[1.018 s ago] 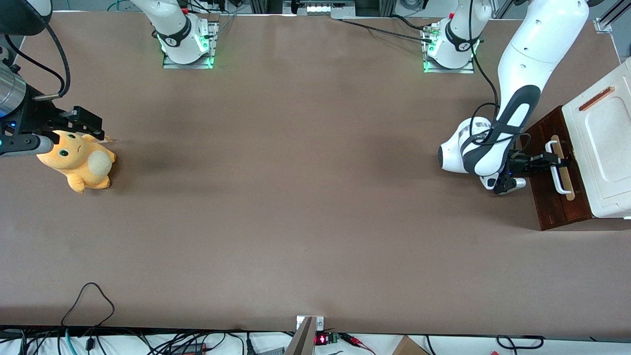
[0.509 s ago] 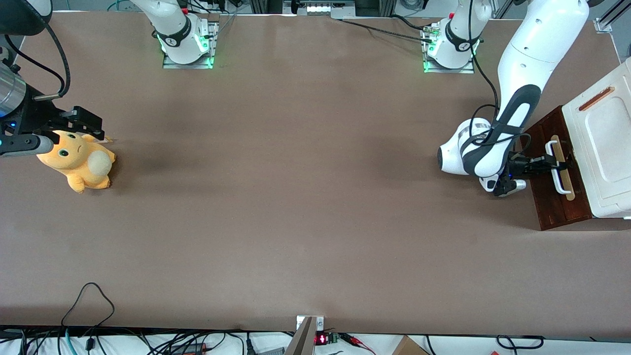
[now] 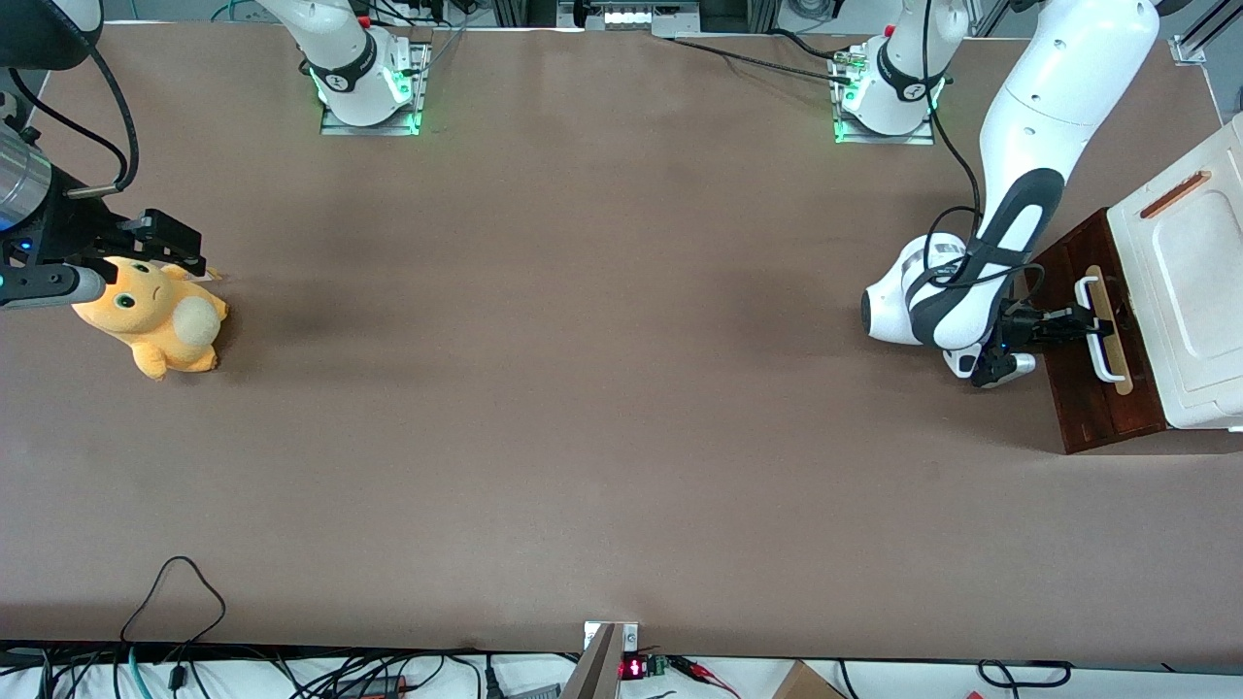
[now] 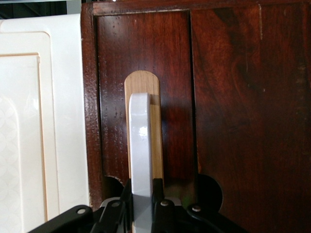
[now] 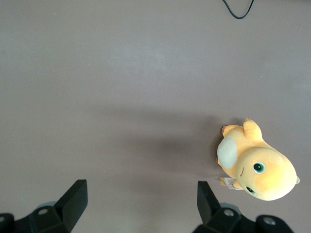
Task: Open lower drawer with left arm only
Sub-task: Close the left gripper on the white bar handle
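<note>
The lower drawer (image 3: pixel 1107 345) shows only its dark red-brown front, its inside is not visible, and the gripper (image 3: pixel 1095 321) is clamped on its white loop handle (image 4: pixel 140 155).

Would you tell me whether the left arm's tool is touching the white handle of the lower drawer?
Touching. In the left wrist view, the tool has both fingers pressed against the sides of the white handle on the lower drawer.
</note>
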`<state>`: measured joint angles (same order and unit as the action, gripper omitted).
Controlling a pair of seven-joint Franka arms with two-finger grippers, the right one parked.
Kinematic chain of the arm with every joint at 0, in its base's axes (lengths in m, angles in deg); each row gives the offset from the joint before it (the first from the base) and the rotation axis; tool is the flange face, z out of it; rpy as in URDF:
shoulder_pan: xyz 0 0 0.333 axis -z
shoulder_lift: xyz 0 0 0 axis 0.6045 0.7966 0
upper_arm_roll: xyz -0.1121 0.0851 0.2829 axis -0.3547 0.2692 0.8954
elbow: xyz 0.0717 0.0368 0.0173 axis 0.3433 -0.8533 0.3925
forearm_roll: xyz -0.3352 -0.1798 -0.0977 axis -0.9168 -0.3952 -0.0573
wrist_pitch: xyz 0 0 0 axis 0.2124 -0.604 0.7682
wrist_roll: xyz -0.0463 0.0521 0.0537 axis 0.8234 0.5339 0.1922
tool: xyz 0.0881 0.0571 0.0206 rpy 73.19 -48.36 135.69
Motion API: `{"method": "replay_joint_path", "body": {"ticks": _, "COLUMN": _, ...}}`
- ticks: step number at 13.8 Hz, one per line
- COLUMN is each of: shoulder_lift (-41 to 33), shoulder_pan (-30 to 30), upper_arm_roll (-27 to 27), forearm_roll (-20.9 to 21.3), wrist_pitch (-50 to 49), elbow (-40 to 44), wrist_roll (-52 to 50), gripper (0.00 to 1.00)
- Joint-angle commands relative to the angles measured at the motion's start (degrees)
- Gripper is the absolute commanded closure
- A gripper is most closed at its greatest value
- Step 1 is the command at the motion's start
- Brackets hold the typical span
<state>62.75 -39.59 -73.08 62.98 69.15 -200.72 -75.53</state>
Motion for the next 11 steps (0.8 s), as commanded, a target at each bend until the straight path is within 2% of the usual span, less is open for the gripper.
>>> {"method": "replay_joint_path", "body": {"ticks": 1, "shoulder_lift": 0.4, "shoulder_pan": -0.1, "upper_arm_roll": -0.3, "forearm_roll": 1.3, "wrist_pitch": -0.8, "elbow": 0.9, "wrist_roll": 0.8, "gripper": 0.9}}
{"method": "replay_joint_path", "body": {"ticks": 3, "shoulder_lift": 0.3, "shoulder_pan": 0.2, "upper_arm_roll": -0.8, "forearm_roll": 1.2, "wrist_pitch": -0.9, "elbow": 1.1, "wrist_roll": 0.8, "gripper": 0.99}}
{"method": "replay_joint_path", "body": {"ticks": 11, "shoulder_lift": 0.0, "shoulder_pan": 1.5, "upper_arm_roll": -5.4, "forearm_roll": 0.3, "wrist_pitch": -1.8, "elbow": 1.2, "wrist_roll": 0.7, "gripper": 1.0}}
